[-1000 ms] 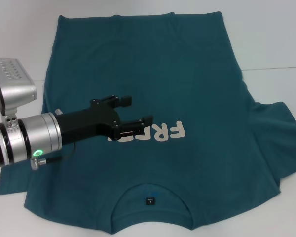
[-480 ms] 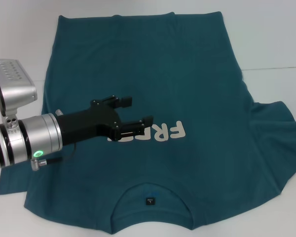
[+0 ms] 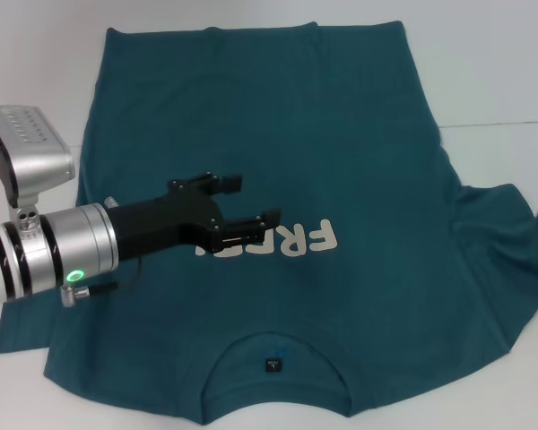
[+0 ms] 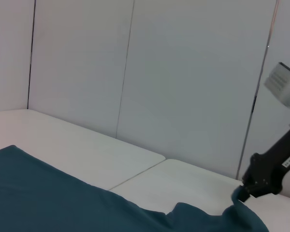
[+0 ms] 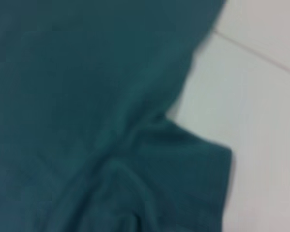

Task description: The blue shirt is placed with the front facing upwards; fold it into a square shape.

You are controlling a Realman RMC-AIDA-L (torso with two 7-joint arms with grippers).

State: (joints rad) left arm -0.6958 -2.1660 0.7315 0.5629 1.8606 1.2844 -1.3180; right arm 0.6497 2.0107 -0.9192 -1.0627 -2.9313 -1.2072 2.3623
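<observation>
White table [image 3: 502, 81], blue shirt [image 3: 359, 161] spread front-up.
Left gripper [image 3: 238, 206] mid-frame, fingers spread; right gripper [image 4: 241, 194] pinching sleeve.

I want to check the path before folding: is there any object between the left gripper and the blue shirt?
Nothing visible is in the way. The left gripper is open directly above the blue shirt, over part of its chest print, with only the shirt beneath it.

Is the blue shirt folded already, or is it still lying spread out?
Mostly spread: the blue shirt lies flat, print up. Only its right sleeve is bunched, where the right claw pinches it.
</observation>
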